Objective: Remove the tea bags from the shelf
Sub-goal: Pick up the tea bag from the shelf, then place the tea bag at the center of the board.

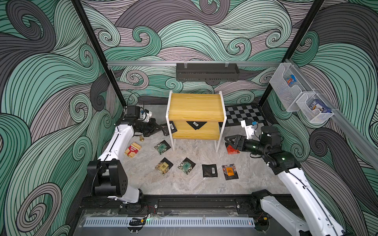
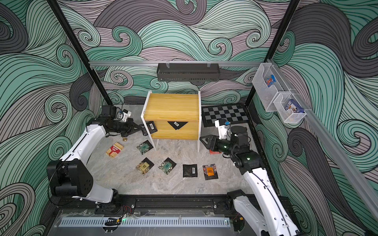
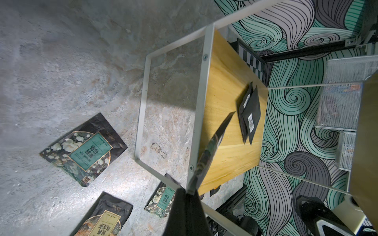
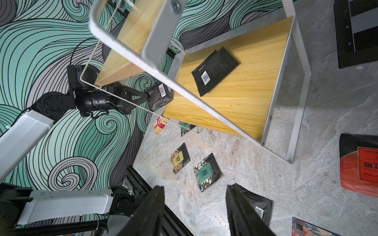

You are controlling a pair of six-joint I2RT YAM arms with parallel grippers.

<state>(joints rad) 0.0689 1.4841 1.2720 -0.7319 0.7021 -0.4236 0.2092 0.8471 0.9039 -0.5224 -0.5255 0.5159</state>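
left tool (image 4: 144, 96) pinches a flat black barcoded tea sachet (image 4: 158, 97) just ahead of it, at the end of the yellow-board white-framed shelf (image 4: 235, 96), apparently to pull it clear; right tool (image 4: 196, 189) stands spread, empty

Shelf (image 1: 196, 108) boards of yellow wood, smooth and straight-grained, with a low satin sheen; frame (image 3: 201, 102) of thin white-painted metal. Tea bag (image 4: 159, 97) pinched in the left gripper (image 1: 161, 128): black film, crinkled, faintly shiny, with a white paper-like barcode label. Stacked tea bags (image 4: 214, 69) on the lower board beyond the right gripper (image 1: 228, 141): matt black, same label. Teal-fronted tea bag (image 3: 86, 149) near the left gripper: glossy printed film. Red tea bag (image 4: 360, 163) by the right gripper: smooth, shiny. Fingers (image 4: 151, 210) of matt black ribbed plastic. Tabletop (image 1: 184, 183) stone-patterned, grey, mottled, mostly matt. Arm shells (image 1: 116, 143) of smooth glossy white plastic.
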